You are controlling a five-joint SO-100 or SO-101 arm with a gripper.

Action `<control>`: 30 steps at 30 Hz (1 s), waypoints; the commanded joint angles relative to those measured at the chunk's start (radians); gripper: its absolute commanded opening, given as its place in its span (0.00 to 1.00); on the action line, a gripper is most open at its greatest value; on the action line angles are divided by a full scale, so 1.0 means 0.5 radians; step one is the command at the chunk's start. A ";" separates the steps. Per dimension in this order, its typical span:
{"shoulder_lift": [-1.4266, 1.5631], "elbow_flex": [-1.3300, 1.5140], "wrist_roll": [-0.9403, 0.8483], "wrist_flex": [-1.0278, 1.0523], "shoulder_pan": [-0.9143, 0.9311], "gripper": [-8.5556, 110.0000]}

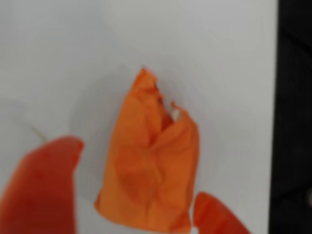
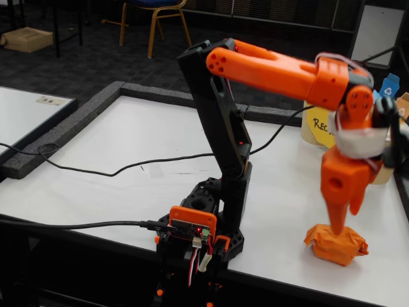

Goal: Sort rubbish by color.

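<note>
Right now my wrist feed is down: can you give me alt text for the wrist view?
A crumpled orange lump lies on the white table, filling the centre of the blurred frame. The gripper is open, with one orange fingertip low at the left and the other at the lump's lower right corner. A dark strip runs down the right edge.

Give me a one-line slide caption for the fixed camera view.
Orange SO-100 arm reaches down, its pincer straddling the orange rubbish lump near the white table's front edge.

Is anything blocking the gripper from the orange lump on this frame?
No. The gripper is open, fingers on either side of the orange lump, nothing between them. In the fixed view it stands right over the lump on the white table.
</note>
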 commanded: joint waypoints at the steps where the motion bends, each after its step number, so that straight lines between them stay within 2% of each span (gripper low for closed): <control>1: 0.028 0.040 -0.043 -0.117 -0.055 0.23; 15: -0.209 0.255 -0.043 -0.479 -0.175 0.23; 18: -0.230 0.258 -0.043 -0.540 -0.193 0.18; 21: -0.227 0.245 -0.028 -0.598 -0.221 0.07; 30: -0.206 -0.107 -0.009 -0.488 -0.328 0.07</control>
